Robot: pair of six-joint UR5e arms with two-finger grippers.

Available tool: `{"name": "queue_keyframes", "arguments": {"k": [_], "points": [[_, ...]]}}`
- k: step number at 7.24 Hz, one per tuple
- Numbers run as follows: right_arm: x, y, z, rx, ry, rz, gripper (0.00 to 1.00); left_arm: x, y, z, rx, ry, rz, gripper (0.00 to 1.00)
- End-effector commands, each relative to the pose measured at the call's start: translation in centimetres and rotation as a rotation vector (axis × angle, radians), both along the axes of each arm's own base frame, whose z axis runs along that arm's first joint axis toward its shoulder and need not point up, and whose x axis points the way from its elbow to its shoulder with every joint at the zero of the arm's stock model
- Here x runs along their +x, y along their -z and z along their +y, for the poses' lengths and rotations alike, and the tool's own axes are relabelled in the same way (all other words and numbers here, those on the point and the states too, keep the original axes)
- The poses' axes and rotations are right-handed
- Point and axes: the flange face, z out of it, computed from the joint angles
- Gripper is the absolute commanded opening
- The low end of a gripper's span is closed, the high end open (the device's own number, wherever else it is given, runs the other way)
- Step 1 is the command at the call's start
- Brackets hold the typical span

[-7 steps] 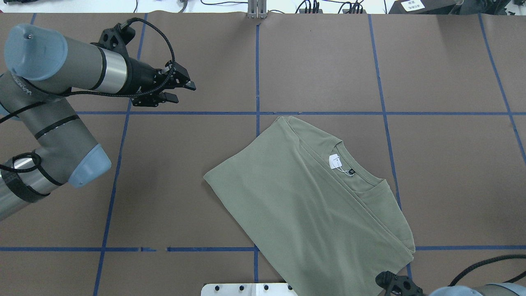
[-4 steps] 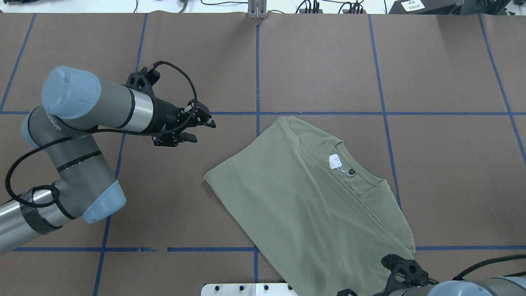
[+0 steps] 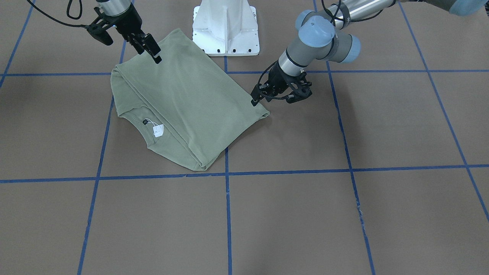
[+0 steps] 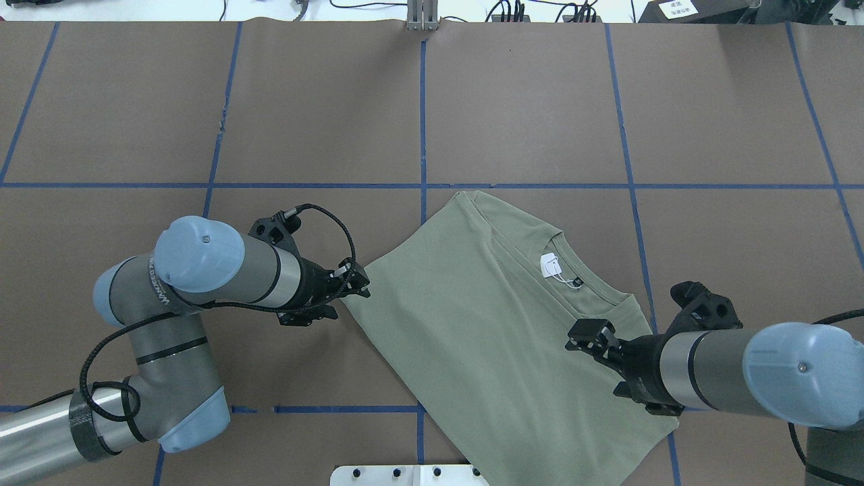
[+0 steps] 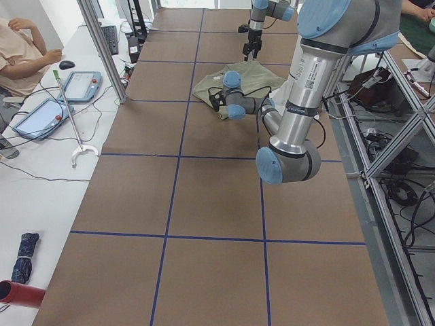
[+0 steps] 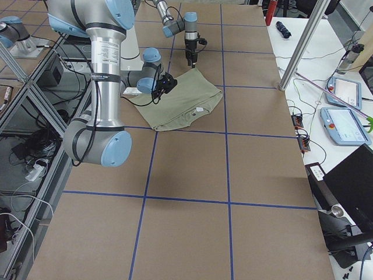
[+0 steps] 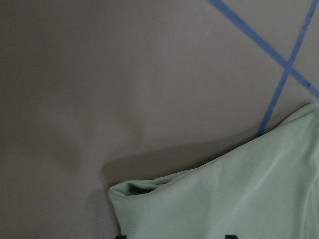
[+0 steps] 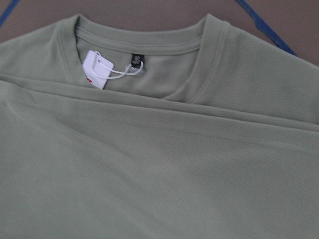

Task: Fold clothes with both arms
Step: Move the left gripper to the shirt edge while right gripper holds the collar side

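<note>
The black two-finger left gripper (image 4: 347,300) has swung down to the left corner of the pale sage-green knit shirt (image 4: 486,324), jaws apart astride the fabric. The shirt lies flat, part-folded, on the brown table (image 4: 540,101). The black right gripper (image 4: 597,364) has arrived beside the collar, jaws seemingly apart. Both look ready to pinch.

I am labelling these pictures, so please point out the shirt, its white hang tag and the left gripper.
shirt (image 4: 472,324), overhead exterior view, middle of the folded body.
white hang tag (image 8: 94,69), right wrist-mounted view, centre of the card.
left gripper (image 4: 349,300), overhead exterior view, between its fingertips.
</note>
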Motion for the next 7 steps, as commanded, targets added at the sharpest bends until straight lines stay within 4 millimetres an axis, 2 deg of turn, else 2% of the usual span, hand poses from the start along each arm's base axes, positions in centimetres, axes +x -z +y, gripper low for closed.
{"name": "queue_keyframes", "arguments": {"k": [1, 2, 3, 4, 5, 6, 7], "points": [[-0.2, 0.4, -2.1, 0.033, -0.027, -0.002, 1.0, 1.3, -0.7, 0.2, 0.011, 0.028, -0.039, 0.67], [-0.1, 0.4, -2.3, 0.035, -0.031, -0.001, 1.0, 1.7, -1.2, -0.1, 0.011, 0.032, -0.053, 0.63], [-0.1, 0.4, -2.3, 0.035, -0.031, -0.001, 1.0, 1.8, -1.1, -0.2, 0.014, 0.038, -0.053, 0.52], [-0.1, 0.4, -2.3, 0.035, -0.031, -0.003, 1.0, 1.8, -1.2, -0.5, 0.027, 0.066, -0.062, 0.16], [-0.2, 0.4, -2.3, 0.035, -0.031, -0.001, 1.0, 1.6, -1.4, -0.8, 0.031, 0.073, -0.068, 0.0], [-0.2, 0.4, -2.3, 0.036, -0.032, -0.003, 1.0, 1.3, -1.4, -1.4, 0.031, 0.083, -0.07, 0.0], [-0.2, 0.5, -2.4, 0.036, -0.032, -0.004, 1.0, 0.0, -1.4, -3.3, 0.098, 0.087, -0.082, 0.0]]}}
